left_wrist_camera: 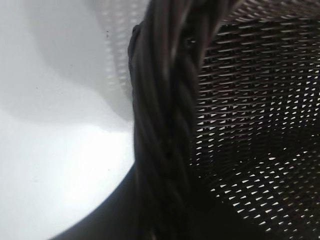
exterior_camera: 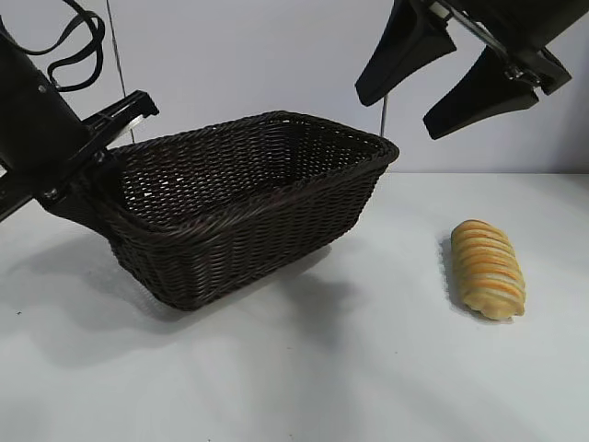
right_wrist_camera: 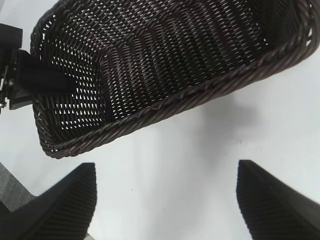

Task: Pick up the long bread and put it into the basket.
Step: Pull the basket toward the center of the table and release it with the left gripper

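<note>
Two arms are in front of me, and only my left one has hold of anything. The left gripper (exterior_camera: 87,180) is clamped narrow on the left end wall of the basket (exterior_camera: 267,198), its jaws pinching the braided rim, and that end is low so the basket sits tilted, its right end higher. The right gripper (exterior_camera: 442,78) hangs high at the upper right with its jaws spread wide and nothing between them.

The long bread (exterior_camera: 488,269) lies flat on the counter at the right, well apart from the basket. It sits below the right gripper and apart from it, and is far from the left gripper.

The exterior view alone shows me the loaf; neither wrist camera has it in frame. The left wrist view gives me only the twisted rim (left_wrist_camera: 165,130) up close, with the open weave of the wall beside it and white counter on the other side. The right wrist view looks down past both of its own fingertips (right_wrist_camera: 272,200) into the basket's interior, and shows a finger of the left gripper (right_wrist_camera: 37,82) pressed against the end wall from inside.
</note>
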You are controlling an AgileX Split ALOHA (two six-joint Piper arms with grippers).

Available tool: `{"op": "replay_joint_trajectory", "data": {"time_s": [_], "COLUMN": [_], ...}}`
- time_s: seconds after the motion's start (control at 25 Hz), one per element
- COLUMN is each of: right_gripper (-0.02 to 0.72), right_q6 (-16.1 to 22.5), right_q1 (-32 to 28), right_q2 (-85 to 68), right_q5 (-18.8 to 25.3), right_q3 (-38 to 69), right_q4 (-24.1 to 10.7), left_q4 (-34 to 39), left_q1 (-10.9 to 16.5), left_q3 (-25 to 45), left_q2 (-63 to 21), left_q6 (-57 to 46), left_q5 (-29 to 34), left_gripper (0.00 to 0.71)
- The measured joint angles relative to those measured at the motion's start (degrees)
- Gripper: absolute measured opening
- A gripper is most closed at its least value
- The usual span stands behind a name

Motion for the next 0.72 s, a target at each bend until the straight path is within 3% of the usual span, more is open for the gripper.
{"op": "replay_joint_trajectory", "data": {"time_s": [0.28, 0.72], "right_gripper": [0.559, 0.559], "right_q6": [0.00, 0.04], "right_q1": [0.00, 0.00], "right_q2": [0.00, 0.00], "right_q5": [0.01, 0.06], "right_q3": [0.00, 0.00], "right_q4": [0.00, 0.00], "left_q4": [0.59, 0.02], "left_q1": [1.00, 6.65], "left_q3": [-6.76, -10.05], "left_q2": [3.77, 3.93], "left_q6": [13.90, 30.85], "left_q5": [7.23, 13.57], "left_gripper": [0.097, 0.097]}}
